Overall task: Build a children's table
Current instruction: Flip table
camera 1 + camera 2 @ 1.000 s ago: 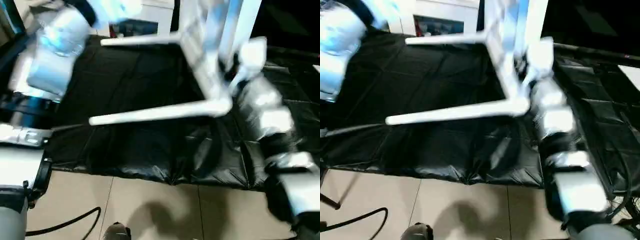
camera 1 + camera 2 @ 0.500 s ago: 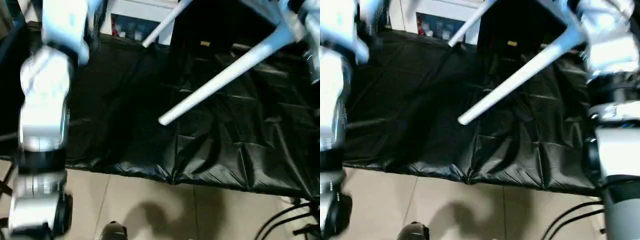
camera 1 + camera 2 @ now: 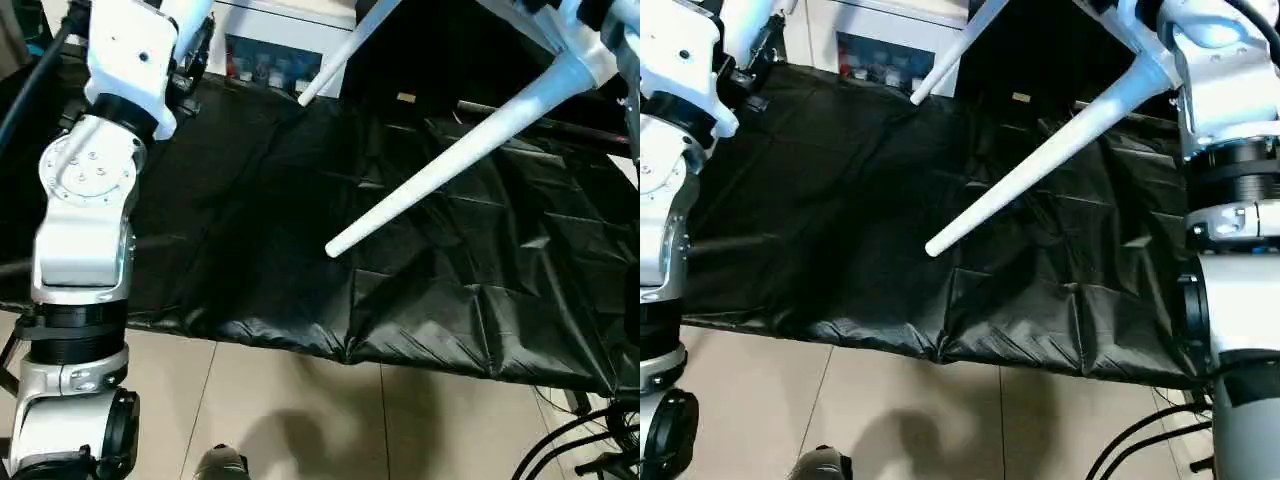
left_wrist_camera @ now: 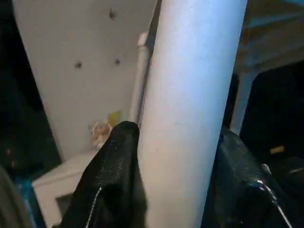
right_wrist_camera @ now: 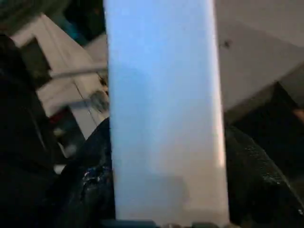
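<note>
Children's table (image 3: pixel 470 150) held aloft and tilted above the black sheet (image 3: pixel 420 260), legs pointing out and down toward the camera, tabletop mostly out of frame at the top. Left gripper (image 4: pixel 175 190) with fingers (image 4: pixel 114 180) pinching a white leg (image 4: pixel 190 104) on either side; right gripper (image 5: pixel 166 199) with fingers (image 5: pixel 90 185) flanking a flat white part (image 5: pixel 161 104), apparently clamped on it. Probably mid-turn to stand the table on its legs: best rotated slowly, both grips kept firm and level, leg tips kept clear of the cabinet (image 3: pixel 270 50) behind, all four feet lowered together onto the sheet
</note>
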